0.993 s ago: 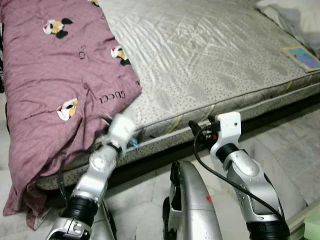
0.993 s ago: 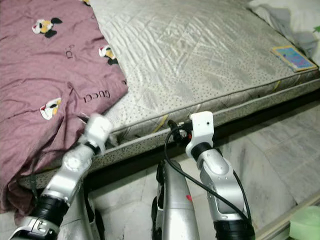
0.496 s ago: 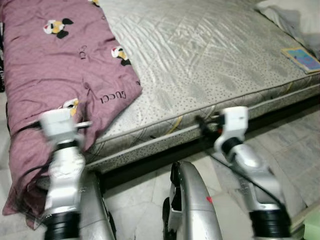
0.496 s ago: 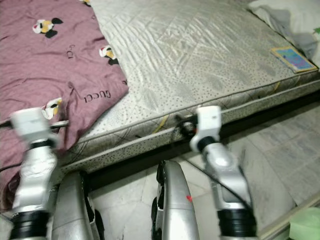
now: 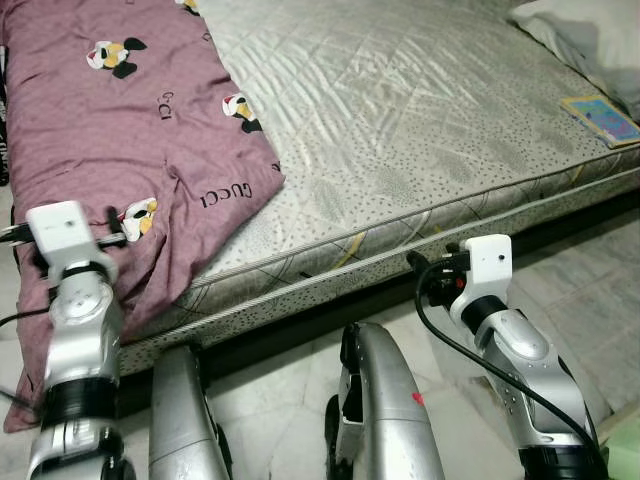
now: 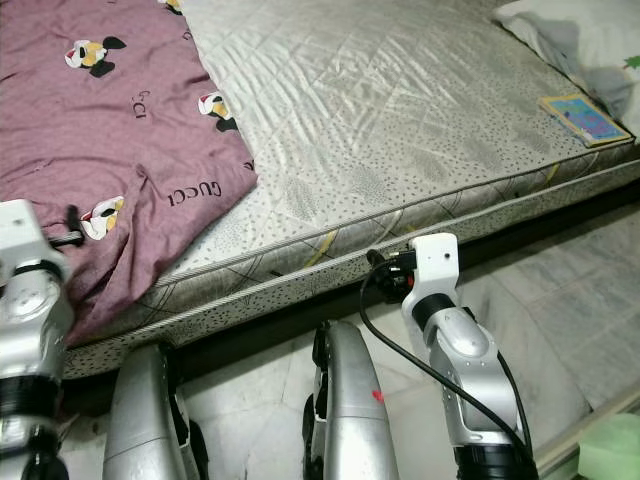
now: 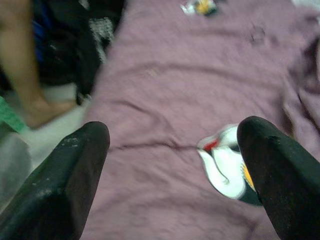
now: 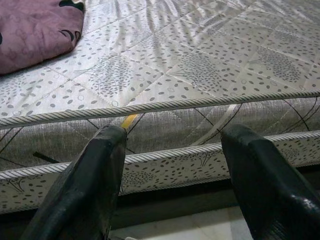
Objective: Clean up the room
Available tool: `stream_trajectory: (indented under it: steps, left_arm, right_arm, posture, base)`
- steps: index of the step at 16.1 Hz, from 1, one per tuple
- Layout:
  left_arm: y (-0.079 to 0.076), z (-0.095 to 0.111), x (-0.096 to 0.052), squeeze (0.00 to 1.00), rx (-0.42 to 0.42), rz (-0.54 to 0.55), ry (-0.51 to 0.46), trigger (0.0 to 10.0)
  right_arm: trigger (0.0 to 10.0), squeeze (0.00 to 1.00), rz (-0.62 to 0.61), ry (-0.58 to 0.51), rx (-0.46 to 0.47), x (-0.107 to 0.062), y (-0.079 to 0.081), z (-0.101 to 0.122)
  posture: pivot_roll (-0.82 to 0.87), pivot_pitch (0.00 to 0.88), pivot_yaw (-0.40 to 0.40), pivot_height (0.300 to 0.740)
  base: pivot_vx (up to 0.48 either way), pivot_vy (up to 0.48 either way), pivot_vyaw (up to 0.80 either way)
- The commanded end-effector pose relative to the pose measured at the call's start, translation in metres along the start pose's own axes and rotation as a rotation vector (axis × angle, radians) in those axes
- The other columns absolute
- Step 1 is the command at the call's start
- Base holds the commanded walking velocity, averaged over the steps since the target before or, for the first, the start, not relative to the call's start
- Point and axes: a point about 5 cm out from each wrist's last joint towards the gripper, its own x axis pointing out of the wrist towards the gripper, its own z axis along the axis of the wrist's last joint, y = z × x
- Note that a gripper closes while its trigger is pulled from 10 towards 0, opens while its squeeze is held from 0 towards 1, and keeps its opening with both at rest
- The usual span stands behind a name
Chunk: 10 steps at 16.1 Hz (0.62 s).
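At lower left, over the purple blanket (image 5: pixel 110 130): left gripper (image 7: pixel 172 165) open; pinch the hanging edge. Right gripper (image 8: pixel 172 165) open too.

You see a soft, matt mauve cloth blanket (image 5: pixel 110 130) with printed cartoon figures on the left. The bare mattress (image 5: pixel 400 110) is quilted fabric with a slight sheen and corded piping. The floor (image 6: pixel 560 310) looks like polished marble tile.

Blanket (image 5: pixel 110 130) on mattress (image 5: pixel 400 110) left side; book (image 5: pixel 603 117) at far right.
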Motion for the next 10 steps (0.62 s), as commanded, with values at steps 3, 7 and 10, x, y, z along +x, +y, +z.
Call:
stream_trajectory:
  steps: [3,7,10]
  left_arm:
    - [-0.026,-0.015,0.011,0.0,0.039,-0.154,0.132,10.0]
    - [-0.1,-0.031,-0.004,0.0,0.174,-0.539,0.23,10.0]
    - [-0.137,-0.041,-0.029,0.0,0.273,-0.75,0.211,10.0]
  right_arm:
    - [10.0,0.0,-0.006,-0.009,-0.022,-0.007,-0.003,0.003]
    - [10.0,0.0,0.003,-0.009,-0.062,-0.009,-0.002,0.004]
    - [10.0,0.0,0.006,-0.008,-0.068,-0.007,-0.002,0.004]
  posture:
    - [-0.15,0.112,-0.088,0.509]
    - [-0.18,0.107,-0.09,0.509]
    - [-0.17,0.104,-0.094,0.509]
  base:
    - [0.0,0.0,0.0]
    - [0.0,0.0,0.0]
    - [0.0,0.0,0.0]
